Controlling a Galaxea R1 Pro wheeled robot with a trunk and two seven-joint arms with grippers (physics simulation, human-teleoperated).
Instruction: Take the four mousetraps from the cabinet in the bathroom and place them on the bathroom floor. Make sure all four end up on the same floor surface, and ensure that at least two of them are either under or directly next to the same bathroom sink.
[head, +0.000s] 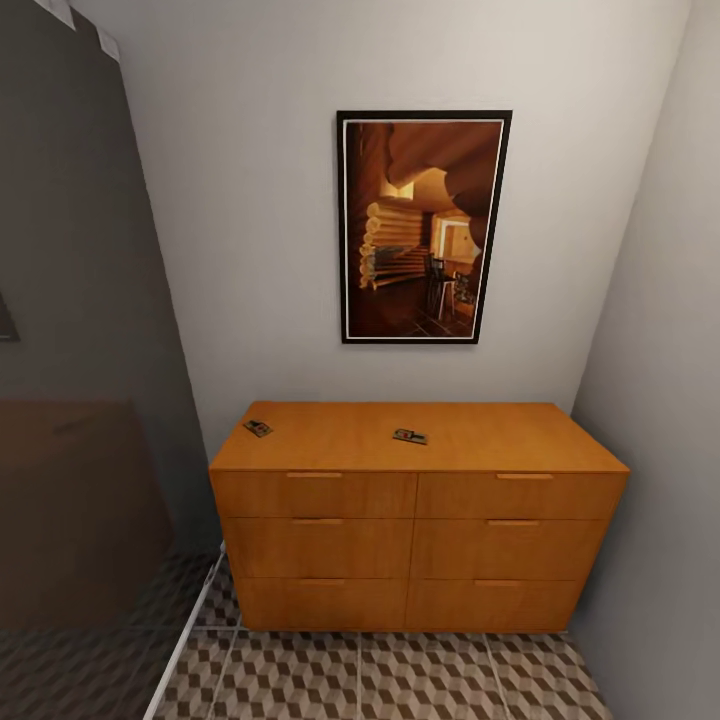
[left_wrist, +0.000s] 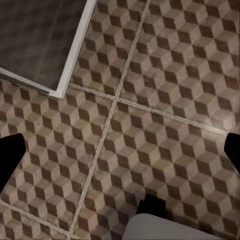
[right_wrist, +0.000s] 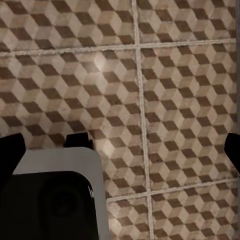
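The orange-brown cabinet (head: 420, 505) stands against the far wall in the head view, all its drawers closed. Two mousetraps lie on its flat top, one near the left rear corner (head: 258, 428) and one near the middle (head: 410, 436). The cube-patterned bathroom floor (head: 400, 680) runs in front of it. My left gripper (left_wrist: 120, 152) hangs open over bare floor tiles (left_wrist: 165, 100), its dark fingertips (left_wrist: 10, 155) far apart. My right gripper (right_wrist: 120, 150) is also open above the floor (right_wrist: 175, 90), with nothing between its fingers. The sink is out of view.
A framed picture (head: 424, 227) hangs above the cabinet. A dark glass shower wall (head: 80, 400) and white threshold (left_wrist: 75, 50) bound the left side, with dark grey shower floor (left_wrist: 35, 35) beyond. A grey wall (head: 660, 400) closes the right. Part of my own body (right_wrist: 55, 195) shows below the right wrist.
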